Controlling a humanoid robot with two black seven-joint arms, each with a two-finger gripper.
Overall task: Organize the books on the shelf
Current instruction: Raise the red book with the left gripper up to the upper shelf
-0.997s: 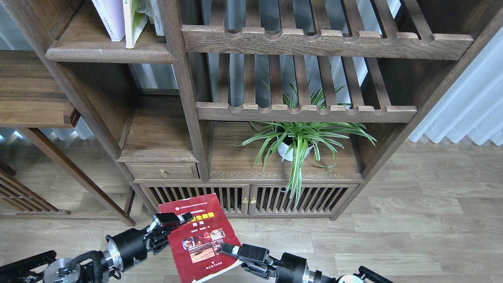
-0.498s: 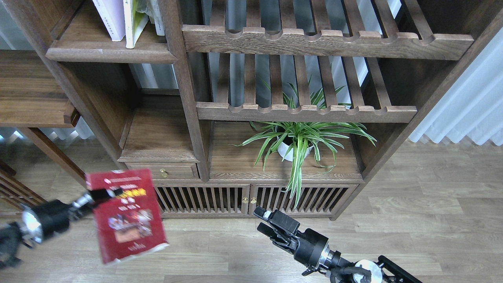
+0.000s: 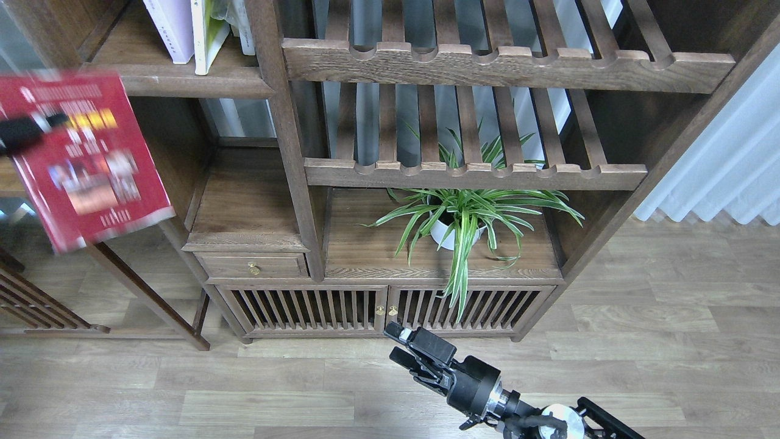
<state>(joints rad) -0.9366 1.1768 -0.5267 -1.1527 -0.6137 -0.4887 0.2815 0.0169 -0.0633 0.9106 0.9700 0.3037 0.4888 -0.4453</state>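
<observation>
Red book hangs blurred at far left, gripped by the left fingers, below the shelf. Next: lift, stand it beside the others. Right fingers wide open, empty.

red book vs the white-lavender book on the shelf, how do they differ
The red book is held at the far left by the left hand, cover facing the camera and motion-blurred. The white-lavender book stands upright on the shelf, sharp, beside another book. Both are large paperbacks.
</observation>
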